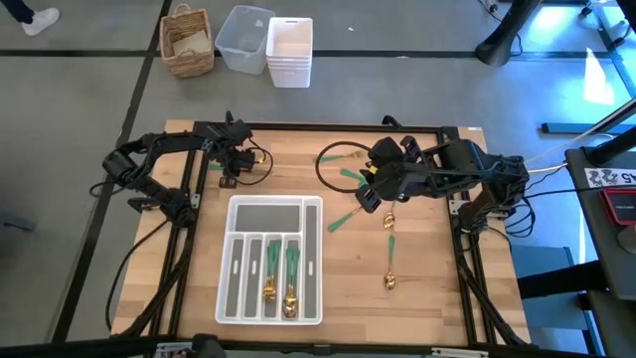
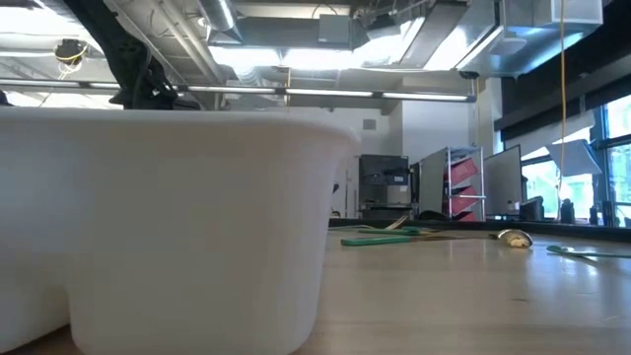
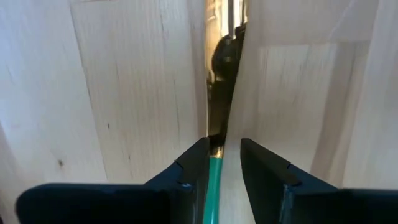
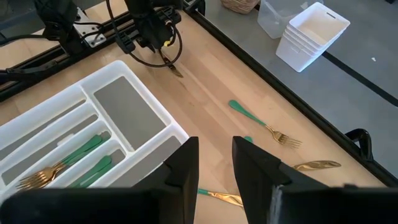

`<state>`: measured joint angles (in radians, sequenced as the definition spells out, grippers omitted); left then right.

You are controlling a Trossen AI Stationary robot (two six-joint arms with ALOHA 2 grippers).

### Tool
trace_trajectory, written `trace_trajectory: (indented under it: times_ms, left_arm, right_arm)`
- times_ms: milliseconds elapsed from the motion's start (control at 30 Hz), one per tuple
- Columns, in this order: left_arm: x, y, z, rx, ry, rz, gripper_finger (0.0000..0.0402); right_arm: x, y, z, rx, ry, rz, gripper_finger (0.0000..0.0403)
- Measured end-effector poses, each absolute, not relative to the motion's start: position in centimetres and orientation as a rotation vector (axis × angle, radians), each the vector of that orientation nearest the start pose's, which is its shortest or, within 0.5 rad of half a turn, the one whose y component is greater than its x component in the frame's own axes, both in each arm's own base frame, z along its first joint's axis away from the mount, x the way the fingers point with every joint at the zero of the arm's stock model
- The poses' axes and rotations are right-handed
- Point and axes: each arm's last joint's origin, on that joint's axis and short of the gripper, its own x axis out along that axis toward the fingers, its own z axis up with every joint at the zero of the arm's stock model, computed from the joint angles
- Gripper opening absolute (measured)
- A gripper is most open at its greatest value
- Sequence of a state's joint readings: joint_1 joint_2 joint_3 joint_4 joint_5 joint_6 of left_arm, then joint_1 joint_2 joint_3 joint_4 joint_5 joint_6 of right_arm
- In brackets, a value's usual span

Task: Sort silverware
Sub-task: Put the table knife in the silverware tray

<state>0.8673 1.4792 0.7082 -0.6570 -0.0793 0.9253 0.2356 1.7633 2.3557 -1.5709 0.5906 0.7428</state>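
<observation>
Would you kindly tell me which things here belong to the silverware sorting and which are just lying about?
Job in hand:
- loose silverware on the table
- sorted pieces in the tray
- organizer tray
- knife between the left gripper's fingers
- right gripper, raised over the table

Lying about:
- wicker basket
- clear bin
- white bins

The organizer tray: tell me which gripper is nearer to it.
Left, clearly. The left gripper sits just beyond the organizer tray's far edge; the right gripper hovers off its far right corner, farther away.
</observation>
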Motion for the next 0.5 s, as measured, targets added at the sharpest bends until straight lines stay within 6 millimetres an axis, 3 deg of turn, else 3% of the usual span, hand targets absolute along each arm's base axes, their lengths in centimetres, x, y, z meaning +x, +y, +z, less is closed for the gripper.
trace_trajectory:
  times_ms: [300,500]
  left_arm:
    - [15.0,17.9,13.9,0.203,1.553,0.117,0.0011]
    - [15.1,17.9,13.8,0.201,1.555,0.119,0.0011]
  right_arm:
    - [26.2,4.6,49.1,0.282,0.671,-0.597,0.0099]
    - [24.8,4.2,50.0,0.288,0.629,-0.61,0.0099]
